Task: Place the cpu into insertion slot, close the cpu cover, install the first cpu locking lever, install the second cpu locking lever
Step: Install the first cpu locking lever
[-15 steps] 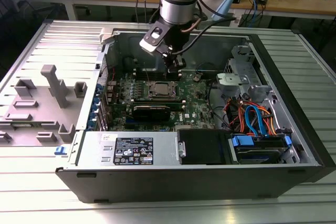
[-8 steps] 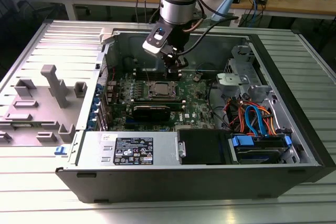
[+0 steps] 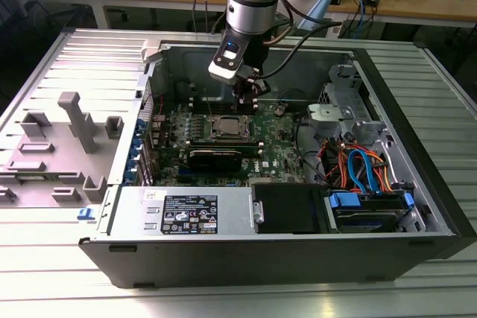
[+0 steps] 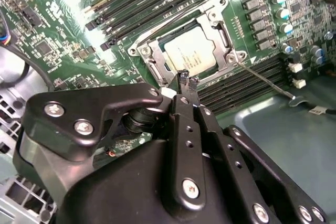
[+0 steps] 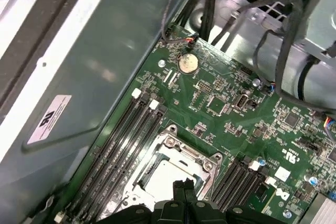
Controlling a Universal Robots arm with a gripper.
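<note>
The cpu [image 4: 190, 51] lies flat in the insertion slot [image 3: 227, 129] on the green motherboard [image 5: 231, 114]. The silver cpu cover [image 4: 219, 27] lies down around it, its window showing the chip's grey top. A thin wire locking lever [image 4: 262, 78] sticks out from one socket corner across the memory slots, away from the frame. My gripper [image 4: 186, 78] hangs just above the socket's edge with fingertips pressed together and nothing between them. In the first wrist view its tips [image 5: 184, 184] sit over the cpu [image 5: 167, 174] and the cover [image 5: 185, 148].
Long black memory slots [image 5: 128, 135] flank the socket on both sides. A coin battery [image 5: 188, 64] and loose black cables [image 5: 273, 51] lie toward the drive cage [image 3: 343, 109]. The power supply [image 3: 186, 214] sits at the left of the case's near side in the exterior view. Grey fixtures [image 3: 74, 121] stand outside on the exterior view's left.
</note>
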